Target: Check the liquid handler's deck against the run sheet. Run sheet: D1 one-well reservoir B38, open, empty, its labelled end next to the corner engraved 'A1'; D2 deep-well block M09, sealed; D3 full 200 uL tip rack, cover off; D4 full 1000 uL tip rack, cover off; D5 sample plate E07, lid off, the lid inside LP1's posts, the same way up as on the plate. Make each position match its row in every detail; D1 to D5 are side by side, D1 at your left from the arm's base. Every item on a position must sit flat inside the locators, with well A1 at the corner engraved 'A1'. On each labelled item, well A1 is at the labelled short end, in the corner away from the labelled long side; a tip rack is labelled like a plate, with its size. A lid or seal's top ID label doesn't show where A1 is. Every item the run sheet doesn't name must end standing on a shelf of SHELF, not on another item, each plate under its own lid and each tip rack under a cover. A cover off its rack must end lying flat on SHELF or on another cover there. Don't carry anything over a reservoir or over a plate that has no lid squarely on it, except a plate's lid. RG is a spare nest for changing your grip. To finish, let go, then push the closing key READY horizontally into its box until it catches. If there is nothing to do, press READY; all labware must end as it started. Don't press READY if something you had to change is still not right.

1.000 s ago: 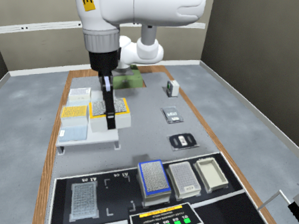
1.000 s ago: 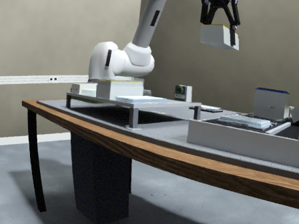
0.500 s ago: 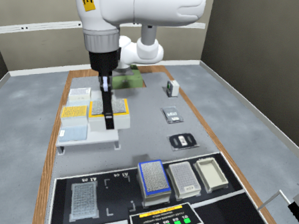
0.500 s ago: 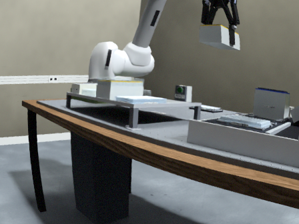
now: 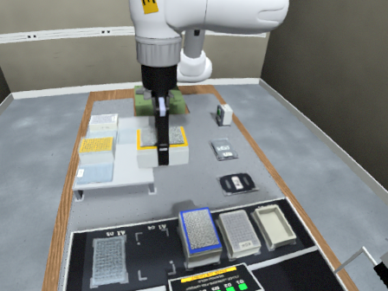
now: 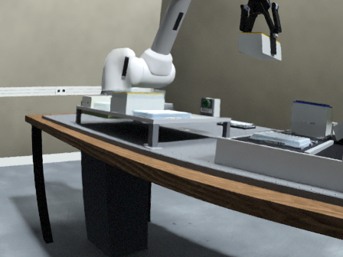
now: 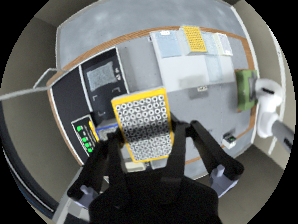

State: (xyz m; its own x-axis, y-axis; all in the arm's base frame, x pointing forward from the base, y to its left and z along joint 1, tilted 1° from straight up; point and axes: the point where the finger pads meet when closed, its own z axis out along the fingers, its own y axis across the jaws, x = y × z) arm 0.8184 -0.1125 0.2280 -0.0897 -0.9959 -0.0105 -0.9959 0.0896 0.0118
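My gripper (image 5: 163, 149) is shut on a yellow-rimmed tip rack (image 5: 162, 146), uncovered and full of tips, and holds it high above the table by its long sides. From the side the yellow-rimmed rack (image 6: 260, 46) hangs slightly tilted under the gripper (image 6: 260, 40), well above the deck. In the wrist view the rack (image 7: 143, 125) is over the table between shelf and deck. On the deck stand an open reservoir (image 5: 274, 226), a sealed deep-well block (image 5: 239, 231), a blue-rimmed tip rack (image 5: 200, 234) and a sample plate (image 5: 108, 260). The position (image 5: 151, 255) between blue rack and plate is empty.
The shelf (image 5: 114, 173) at the left holds a yellow-topped box (image 5: 96, 149), a white-topped box (image 5: 103, 122) and a clear flat piece (image 5: 96, 174). A lid (image 5: 223, 148), a black nest (image 5: 237, 182) and the READY box (image 5: 224, 114) lie at the right.
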